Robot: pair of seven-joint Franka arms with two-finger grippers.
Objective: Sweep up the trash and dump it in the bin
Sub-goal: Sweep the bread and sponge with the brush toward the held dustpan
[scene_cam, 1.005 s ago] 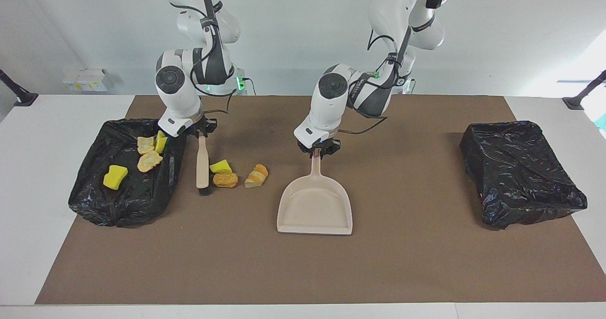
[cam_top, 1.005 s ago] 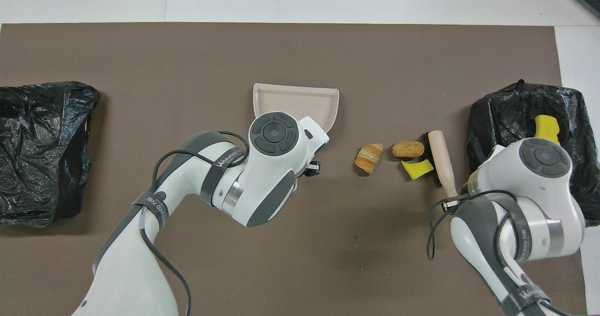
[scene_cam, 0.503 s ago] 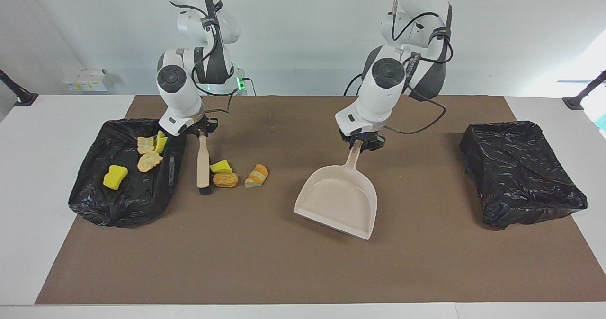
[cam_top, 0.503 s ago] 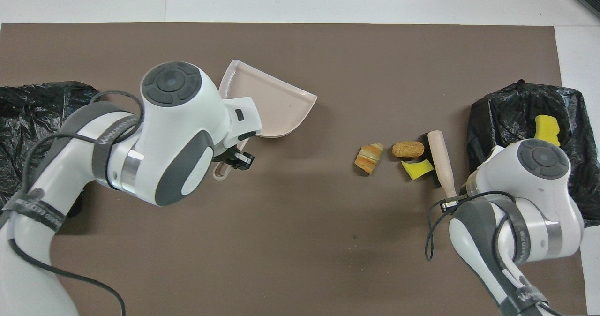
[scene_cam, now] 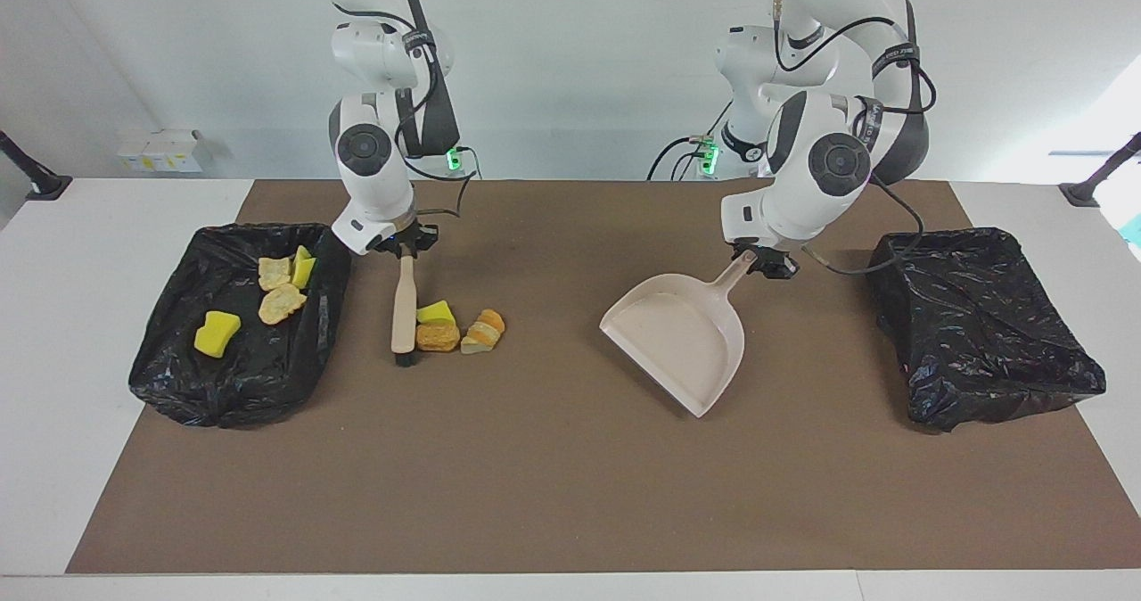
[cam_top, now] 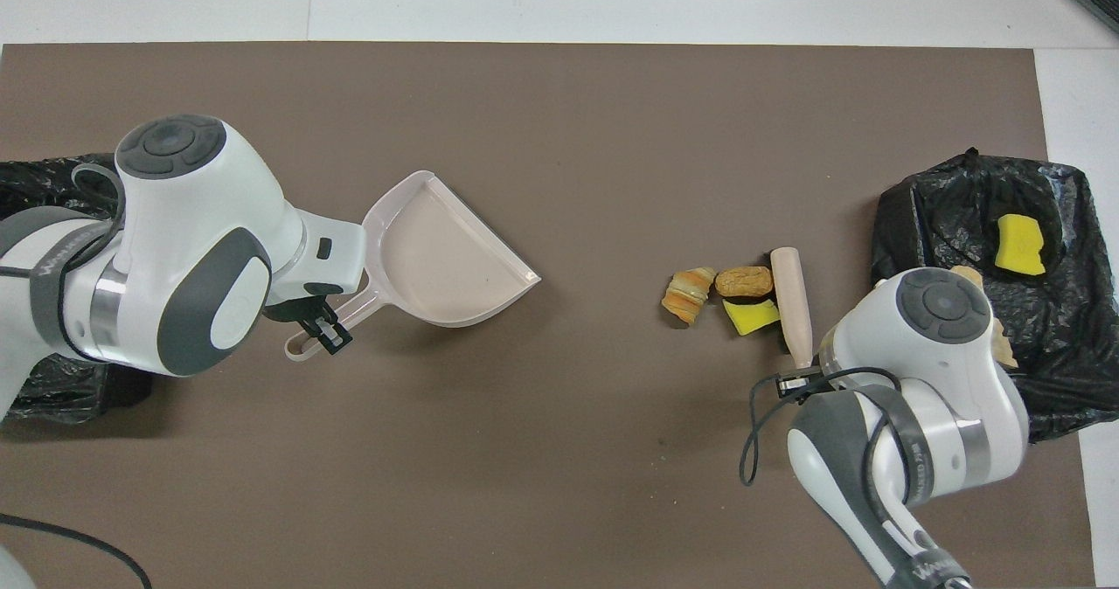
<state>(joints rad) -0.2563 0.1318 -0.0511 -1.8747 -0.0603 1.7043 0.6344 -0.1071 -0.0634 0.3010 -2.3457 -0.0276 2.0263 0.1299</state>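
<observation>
While your right gripper [scene_cam: 406, 250] clamps the brush [scene_cam: 404, 308], its long axis 12-to-6, two scraps [scene_cam: 459, 328] touch its 3 o'clock flank in the facing view; your left gripper [scene_cam: 765, 265] grips the dustpan [scene_cam: 682, 338] handle farther along at 3.

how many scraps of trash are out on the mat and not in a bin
3: a yellow sponge chunk, an orange-brown piece and a striped piece, clustered beside the brush. None looks hidden.

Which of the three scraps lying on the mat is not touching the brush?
The striped orange-and-beige scrap: it lies outermost, toward the dustpan, while the other two sit against the brush.

White rounded arm shells, dark grey joint bands, black cables, green lights
</observation>
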